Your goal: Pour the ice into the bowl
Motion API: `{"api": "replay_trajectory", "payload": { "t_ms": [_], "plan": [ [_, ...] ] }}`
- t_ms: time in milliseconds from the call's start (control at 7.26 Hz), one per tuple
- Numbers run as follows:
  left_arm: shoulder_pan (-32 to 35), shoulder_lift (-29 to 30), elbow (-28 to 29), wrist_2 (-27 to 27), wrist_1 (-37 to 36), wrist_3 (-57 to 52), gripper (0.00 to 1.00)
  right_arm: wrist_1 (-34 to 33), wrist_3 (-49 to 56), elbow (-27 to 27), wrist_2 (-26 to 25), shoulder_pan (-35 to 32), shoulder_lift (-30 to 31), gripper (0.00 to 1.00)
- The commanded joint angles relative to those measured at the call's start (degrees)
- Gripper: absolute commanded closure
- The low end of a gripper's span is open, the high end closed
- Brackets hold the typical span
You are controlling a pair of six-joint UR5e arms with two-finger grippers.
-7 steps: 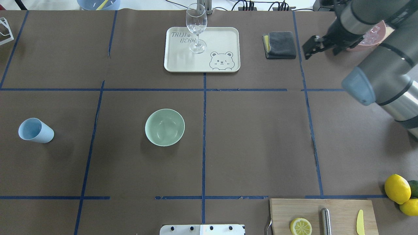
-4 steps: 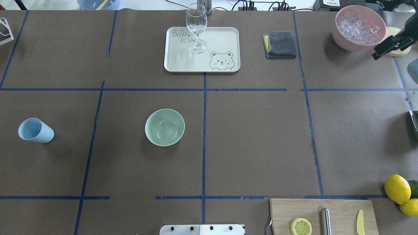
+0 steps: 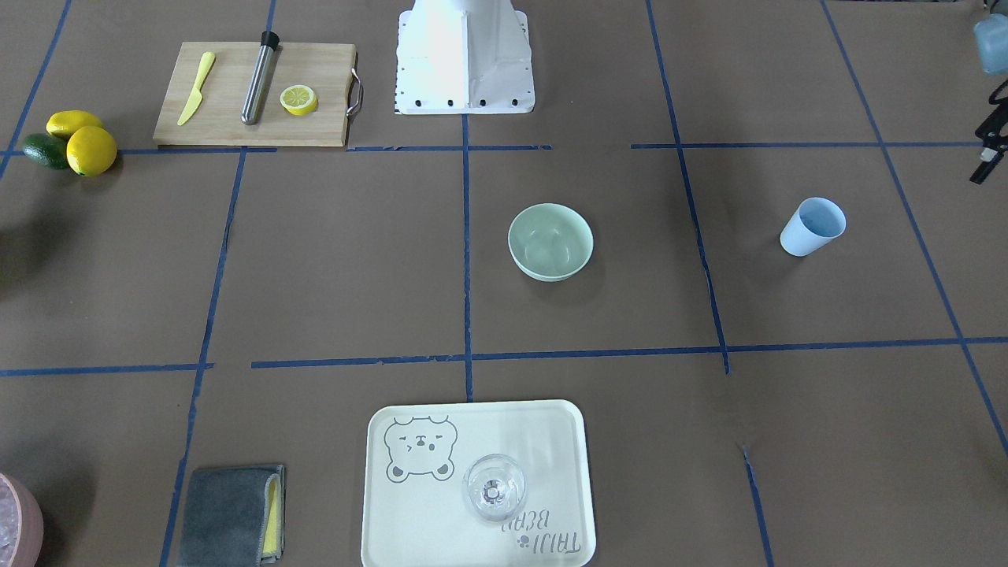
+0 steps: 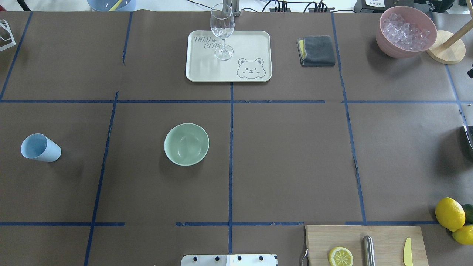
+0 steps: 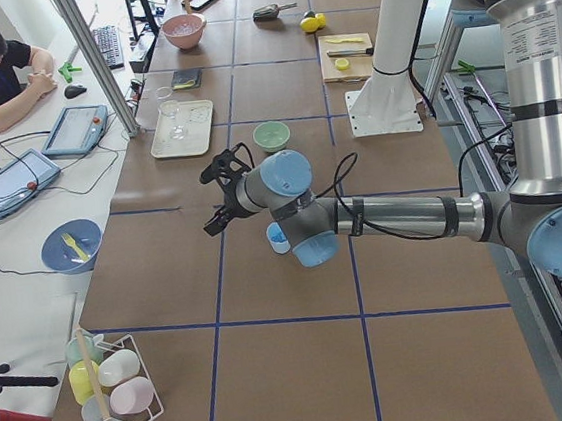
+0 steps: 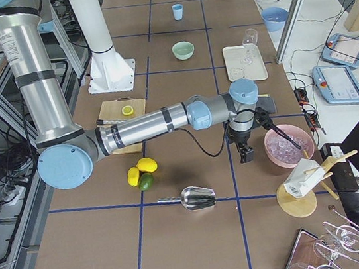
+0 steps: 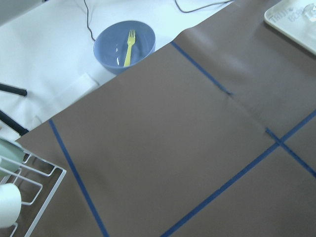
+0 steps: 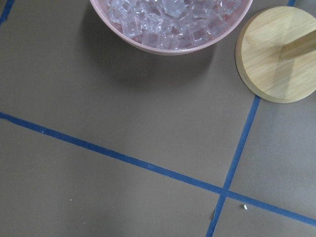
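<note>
The pale mint-green bowl (image 4: 186,144) stands empty left of the table's middle; it also shows in the front view (image 3: 551,240). No loose handful of ice shows in any view. My right gripper (image 6: 244,155) hangs over the table beside the pink container (image 6: 289,146); only its tip (image 4: 470,71) shows at the overhead view's right edge. My left gripper (image 5: 214,195) hovers over the table's left end, past the light blue cup (image 4: 38,147), and only its tip shows at the front view's edge (image 3: 988,153). Both grippers are open.
The pink container (image 4: 406,31), full of clear cubes, stands far right beside a round wooden base (image 4: 445,51). A tray (image 4: 258,40) holds a wine glass (image 4: 222,31). A grey cloth (image 4: 317,50), cutting board (image 4: 384,236), lemons (image 4: 449,213) and a metal scoop (image 6: 198,197) lie around.
My right arm has swung out of the overhead view to the right, uncovering the pink container and wooden base. Bowl and cup have not moved.
</note>
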State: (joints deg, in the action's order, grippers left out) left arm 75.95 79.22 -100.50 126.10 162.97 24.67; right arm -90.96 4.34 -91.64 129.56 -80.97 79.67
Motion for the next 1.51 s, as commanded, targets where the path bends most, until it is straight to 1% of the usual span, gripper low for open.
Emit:
{"api": "replay_trajectory", "payload": {
  "t_ms": [0,138,413,551,688,964,1101,1239,1377],
  "plan": [
    [-16.2,-6.0,-0.6,-21.6,13.3,14.4,0.0,0.4,0.1,0.1,0.6,-0.7,2.0,0.0],
    [-24.6,-9.7,-0.5,-34.0,17.3,16.4,0.0,1.0,0.0,0.0,0.6,-0.8,2.2,0.0],
    [-37.7,-12.9,-0.5,-54.7,18.8,21.2,0.0,1.2,0.0,0.0,0.6,-0.9,2.7,0.0],
    [-42.1,-14.2,-0.5,-61.4,18.9,23.0,0.0,1.2,0.0,0.0,0.6,-1.0,2.7,0.0],
    [-47.3,-15.7,-0.5,-70.9,18.8,23.4,0.0,1.2,-0.1,0.1,0.6,-1.0,2.8,0.0],
    [-56.7,-15.8,1.1,-82.8,18.1,30.3,0.0,1.1,-0.1,0.1,0.6,-1.3,2.9,0.0],
    [-59.9,-15.8,3.4,-88.5,18.1,33.0,0.0,1.2,-0.1,0.0,0.6,-1.4,3.2,0.0],
    [-62.6,-15.8,4.9,-93.2,18.1,34.4,0.0,1.2,-0.1,0.0,0.6,-1.4,3.3,0.0],
    [-65.1,-15.7,5.4,-96.4,18.0,34.8,0.0,1.2,-0.1,0.0,0.6,-1.4,3.3,0.0]
  ]
}}
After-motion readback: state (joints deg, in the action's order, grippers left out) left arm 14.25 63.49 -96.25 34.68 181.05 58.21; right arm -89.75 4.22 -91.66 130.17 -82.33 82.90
